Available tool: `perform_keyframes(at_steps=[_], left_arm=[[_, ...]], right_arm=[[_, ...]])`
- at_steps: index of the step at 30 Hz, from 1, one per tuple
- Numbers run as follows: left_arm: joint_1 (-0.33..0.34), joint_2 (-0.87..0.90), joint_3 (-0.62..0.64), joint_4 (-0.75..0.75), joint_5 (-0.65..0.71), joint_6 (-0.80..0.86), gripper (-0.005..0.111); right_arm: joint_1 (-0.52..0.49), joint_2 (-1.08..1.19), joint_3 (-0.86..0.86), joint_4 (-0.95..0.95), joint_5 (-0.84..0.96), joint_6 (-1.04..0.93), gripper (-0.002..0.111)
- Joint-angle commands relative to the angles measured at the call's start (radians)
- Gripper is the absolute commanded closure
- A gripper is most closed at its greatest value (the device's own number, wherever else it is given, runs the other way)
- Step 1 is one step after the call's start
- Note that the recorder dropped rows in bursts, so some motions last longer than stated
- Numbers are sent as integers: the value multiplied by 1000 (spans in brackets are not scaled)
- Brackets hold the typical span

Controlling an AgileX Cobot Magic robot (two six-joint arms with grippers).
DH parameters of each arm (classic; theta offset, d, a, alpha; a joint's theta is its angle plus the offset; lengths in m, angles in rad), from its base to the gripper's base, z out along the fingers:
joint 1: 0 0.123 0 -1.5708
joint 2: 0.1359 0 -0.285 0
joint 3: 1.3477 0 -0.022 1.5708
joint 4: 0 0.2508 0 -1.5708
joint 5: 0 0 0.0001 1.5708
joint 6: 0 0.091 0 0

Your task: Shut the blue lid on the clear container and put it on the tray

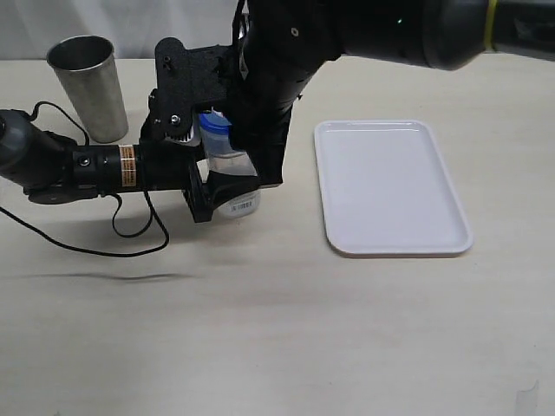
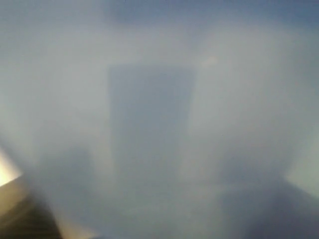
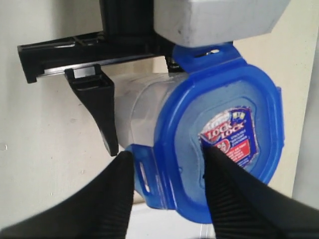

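A pale beige tabletop (image 1: 277, 338) lies under everything. A tapered steel cup (image 1: 87, 87) stands upright near its far left corner. A white tray (image 1: 390, 186) lies flat on the right half, well apart from the cup. Between them the clear container (image 1: 243, 206) is held tilted in the left gripper, off the surface. A thin black cable (image 1: 87, 249) loops near the left edge.

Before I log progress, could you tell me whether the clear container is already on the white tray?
No, the clear container is held above the table by the left gripper, beside the tray, which holds nothing.
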Motion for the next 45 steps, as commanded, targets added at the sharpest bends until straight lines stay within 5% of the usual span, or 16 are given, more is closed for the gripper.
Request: perform_keyframes(at_steps=[1,12,21,26,37,45], left_arm=[[-10,-14,-3,34,-86,25,107],[-10,-14,-3,47,-86,23,107],[47,-14,-3,30,-86,28,107],[60,-44,-3,140,-86,35,107],[60,-54,-3,220,-86,416,107],[11,-54,-3,220,-86,475,107]], right_arm=[[-3,95,29,34,11,15,69],[-3,105,135,-1,-165,56,76],[-3,-19,141,122,-108,103,75],[-3,-152,141,296,-27,103,57],[-42,-364,83,347,78,235,57],[-44,-258,57,332,93,137,62]])
